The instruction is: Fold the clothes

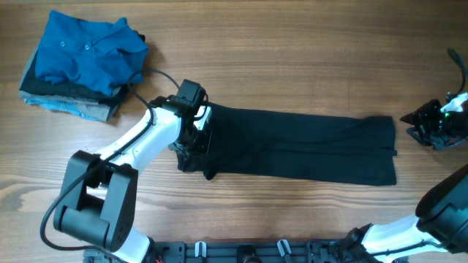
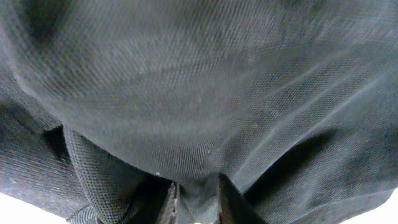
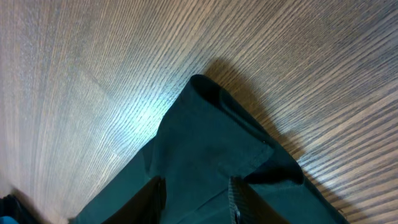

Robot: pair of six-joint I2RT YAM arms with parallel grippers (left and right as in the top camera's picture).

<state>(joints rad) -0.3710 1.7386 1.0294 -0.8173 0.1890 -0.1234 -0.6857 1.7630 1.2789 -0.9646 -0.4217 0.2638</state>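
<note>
Cloth fills the left wrist view: the left gripper (image 2: pixel 196 204) looks pinched on a bunched fold of the black polo shirt (image 1: pixel 307 146), at the shirt's left end. From there the shirt lies along the table (image 1: pixel 292 44) as one long narrow strip. Beyond its right end, apart from it, the right gripper (image 3: pixel 194 199) hangs with fingers spread and nothing between them.

We judge the risk to lie in the one-ended hold. If the left end is carried across, nothing pins the far end, so the strip could slide or skew, and the layers could slip and bunch.

We count one black shirt, two grippers, and one blue polo (image 1: pixel 84 44) in the far left corner. It tops a pile of grey and light-blue garments (image 1: pixel 69 102); how many lie there we cannot tell.
</note>
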